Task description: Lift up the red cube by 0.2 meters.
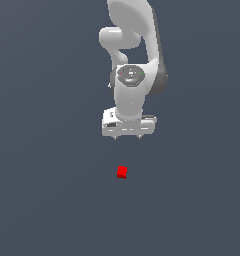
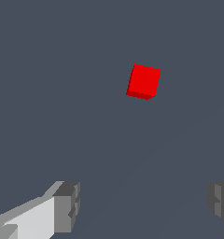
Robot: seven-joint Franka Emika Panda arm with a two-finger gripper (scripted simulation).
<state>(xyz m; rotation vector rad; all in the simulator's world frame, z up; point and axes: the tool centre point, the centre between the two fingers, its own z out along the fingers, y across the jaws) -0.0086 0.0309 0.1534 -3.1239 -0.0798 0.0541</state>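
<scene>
Plain dark grey floor (image 1: 42, 200), unmarked red cube (image 1: 122, 172) resting alone, white jaws spread wide, apart from it.

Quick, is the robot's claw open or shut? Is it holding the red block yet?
Gripper: open, fingers spread wide, holding nothing. The red cube sits apart from it on the floor, untouched.
</scene>
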